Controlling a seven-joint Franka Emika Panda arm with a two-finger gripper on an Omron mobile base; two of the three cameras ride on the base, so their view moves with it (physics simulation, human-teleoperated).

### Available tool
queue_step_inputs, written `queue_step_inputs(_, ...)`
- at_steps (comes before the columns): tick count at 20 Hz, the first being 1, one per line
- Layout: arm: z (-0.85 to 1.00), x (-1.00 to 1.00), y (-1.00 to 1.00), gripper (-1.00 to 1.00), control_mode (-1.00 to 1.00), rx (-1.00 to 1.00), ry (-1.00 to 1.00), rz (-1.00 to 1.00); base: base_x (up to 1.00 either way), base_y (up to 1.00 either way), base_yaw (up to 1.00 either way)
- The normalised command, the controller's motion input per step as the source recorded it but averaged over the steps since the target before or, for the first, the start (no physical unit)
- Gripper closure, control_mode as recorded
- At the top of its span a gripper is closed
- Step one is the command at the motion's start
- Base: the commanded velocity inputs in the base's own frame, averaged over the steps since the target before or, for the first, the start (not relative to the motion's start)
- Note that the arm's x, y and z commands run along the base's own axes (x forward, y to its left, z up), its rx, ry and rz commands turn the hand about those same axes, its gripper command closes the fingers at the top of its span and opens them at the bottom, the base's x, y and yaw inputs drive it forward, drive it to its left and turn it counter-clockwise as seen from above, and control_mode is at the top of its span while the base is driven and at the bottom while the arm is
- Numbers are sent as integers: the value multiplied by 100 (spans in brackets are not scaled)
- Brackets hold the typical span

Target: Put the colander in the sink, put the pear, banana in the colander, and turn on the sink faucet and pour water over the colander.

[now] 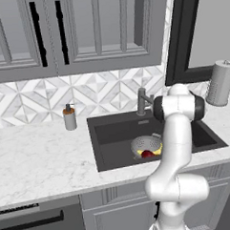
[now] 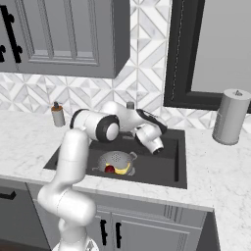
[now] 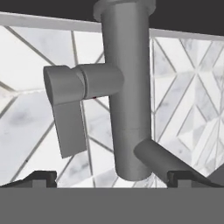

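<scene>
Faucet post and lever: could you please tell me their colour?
Dark grey metal; the faucet shows best in the hand view.

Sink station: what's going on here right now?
The colander already sits in the sink with the pear and the banana inside it. The arm has reached to the back of the basin, and its open gripper is up close to the sink faucet, one of the fingers on each side of the post, not yet gripping anything. No water is visible. A soap dispenser stands on the counter nearby.
</scene>
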Motion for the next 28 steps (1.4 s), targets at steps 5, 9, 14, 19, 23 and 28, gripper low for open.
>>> queue_step_inputs(5,-3,47,0,-100,-100,0,0,0,0,0,0)
queue_step_inputs(9,-19,41,-6,-100,-100,0,0,0,0,0,0)
queue_step_inputs(14,-32,34,-19,-100,-100,0,0,0,0,0,0)
queue_step_inputs(19,-18,31,-10,-100,-100,0,0,0,0,0,0)
queue_step_inputs(23,0,23,0,-100,-100,0,0,-1,0,0,0)
queue_step_inputs(28,0,7,-11,100,-100,0,0,-8,0,0,0)
